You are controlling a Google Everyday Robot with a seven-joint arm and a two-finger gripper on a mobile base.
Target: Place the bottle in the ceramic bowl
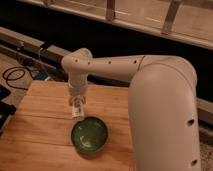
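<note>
Holding the bottle (77, 110) clamped upright, gripper (77, 106) hangs just beyond the ceramic bowl (89, 134) rim; best center over bowl, then lower before releasing.

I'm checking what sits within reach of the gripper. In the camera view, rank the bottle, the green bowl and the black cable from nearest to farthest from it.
The gripper hangs over the table's middle.
1. Bottle: in the gripper.
2. Bowl: just below and right of it in the picture.
3. Cable: off the table, far left.

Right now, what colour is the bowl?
Dark green, glossy, with a lighter inside; the bowl shows in the camera view, just below the gripper.
</note>
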